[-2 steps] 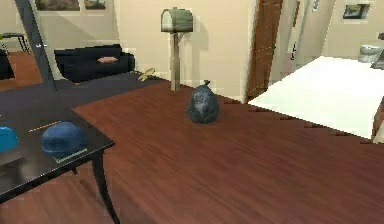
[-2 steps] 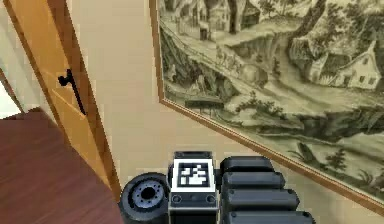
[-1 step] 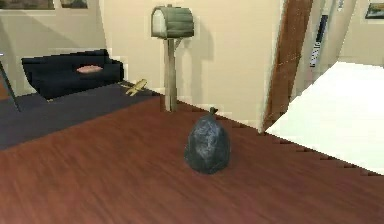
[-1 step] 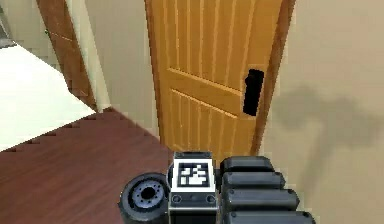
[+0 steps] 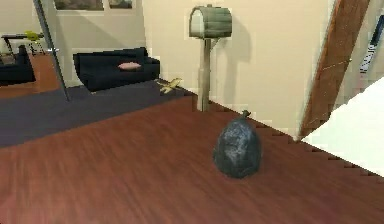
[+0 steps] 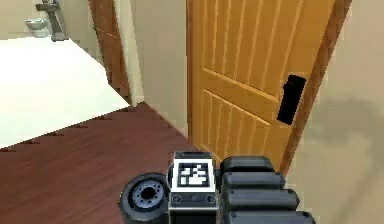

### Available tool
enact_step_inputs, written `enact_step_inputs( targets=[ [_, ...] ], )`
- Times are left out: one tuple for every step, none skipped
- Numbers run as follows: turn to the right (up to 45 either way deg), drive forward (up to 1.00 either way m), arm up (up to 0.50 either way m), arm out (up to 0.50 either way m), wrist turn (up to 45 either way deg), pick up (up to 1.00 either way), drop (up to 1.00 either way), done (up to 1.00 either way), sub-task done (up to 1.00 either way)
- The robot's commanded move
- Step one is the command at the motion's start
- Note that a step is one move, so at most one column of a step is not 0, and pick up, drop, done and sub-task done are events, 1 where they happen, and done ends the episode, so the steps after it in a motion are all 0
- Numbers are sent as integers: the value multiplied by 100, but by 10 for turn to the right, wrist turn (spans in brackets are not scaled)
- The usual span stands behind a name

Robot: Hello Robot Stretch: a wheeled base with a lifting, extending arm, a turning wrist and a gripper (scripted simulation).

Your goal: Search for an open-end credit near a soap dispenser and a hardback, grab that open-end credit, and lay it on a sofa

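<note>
Dark sofa (image 5: 105, 68) ahead, orange door (image 6: 250, 70) sideways behind the end effector (image 6: 145, 200); cannot tell whether it holds anything.

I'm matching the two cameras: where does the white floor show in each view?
Forward view: the white floor lies at the right edge, below the middle.
Arm side view: the white floor lies at the left, in the upper half.
Shared landmark: the brown door frame beside it.
</note>
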Motion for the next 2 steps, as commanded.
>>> enact_step_inputs(
  targets=[
    [0,25,0,0,0,0,0,0,0],
    [-360,0,0,0,0,0,0,0,0]
  ],
)
